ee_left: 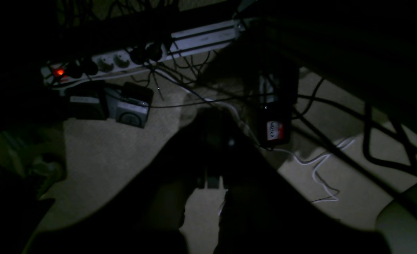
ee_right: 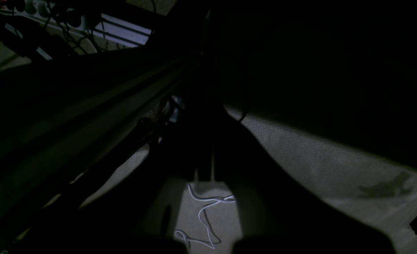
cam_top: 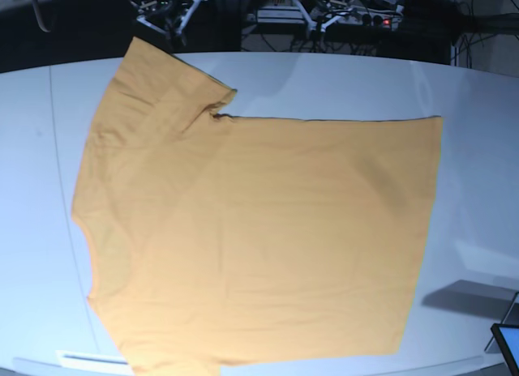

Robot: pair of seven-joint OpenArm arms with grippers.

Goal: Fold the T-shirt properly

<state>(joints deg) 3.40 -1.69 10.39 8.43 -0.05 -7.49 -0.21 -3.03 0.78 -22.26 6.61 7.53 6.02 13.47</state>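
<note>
The large plain orange-yellow cloth T-shirt [cam_top: 259,230] lies spread flat on the white counter [cam_top: 340,84], one sleeve toward its far edge. Soft, light, floppy stuff (best pinched at hem corners or sleeve). Both end effectors hang closed, empty.

We see a small red and white label [ee_left: 275,130] on a black box [ee_left: 277,106] on the floor, in the left wrist view. It has dark letters on it, but they are too blurry for us to read. A white label [ee_left: 82,100] on another dark box [ee_left: 86,104] is too dim to read too. We find no words or numbers on the shirt [cam_top: 268,238] or the bench [cam_top: 478,92].
</note>
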